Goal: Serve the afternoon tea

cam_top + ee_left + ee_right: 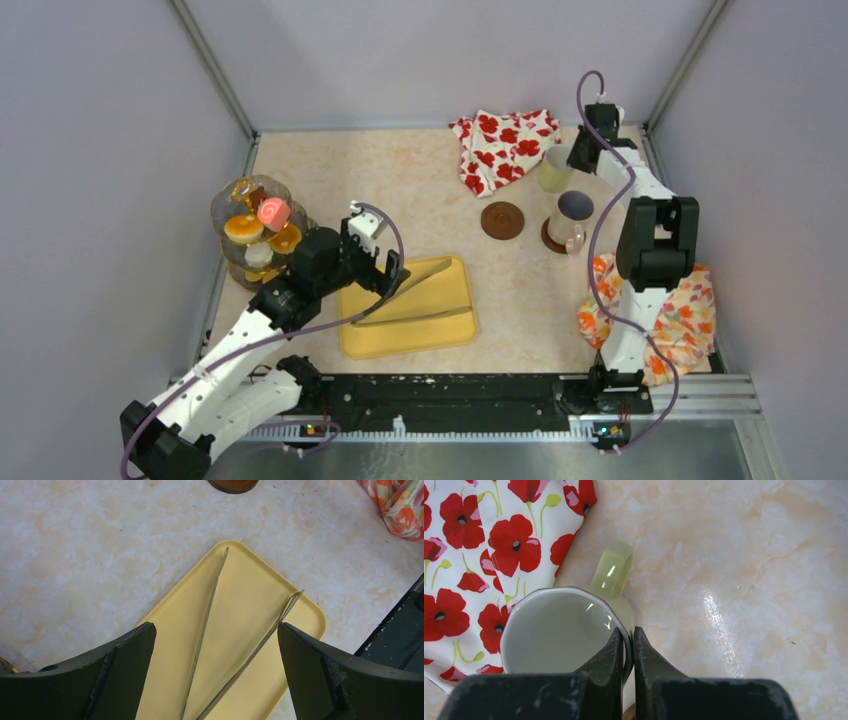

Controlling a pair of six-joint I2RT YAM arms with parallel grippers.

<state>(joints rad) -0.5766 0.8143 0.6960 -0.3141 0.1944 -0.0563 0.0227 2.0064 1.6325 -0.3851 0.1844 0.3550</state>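
- Two mugs stand off to the far right of the yellow tray [410,338]. The pale-yellow mug [559,635] is just beside the red-poppy cloth [474,555]. The greyish mug [572,215] is a little nearer the tray, seated on a brown coaster [548,240].
- One more coaster [502,220] lies bare between the greyish mug and the tray. We judge it waits for the pale-yellow mug: two coasters for two mugs.
- The right gripper [628,640] is clenched on the pale-yellow mug's rim beside the handle, one finger inside and one outside. That pinch suits carrying the mug upright.
- The left gripper [215,630] hangs over the tray, jaws spread wide with nothing between them. It straddles the single pair of tongs [205,625], which lies in a V on the tray. We judge the tongs are meant for handling the sweets.
- The sweets sit on a tiered glass stand [225,205] just left of the tray. We count at least four, a pink roll [272,212] among them, and cannot tell the rest.
- We count two cloths; the second, orange-flowered cloth [690,310] lies right of the tray, behind the right arm.
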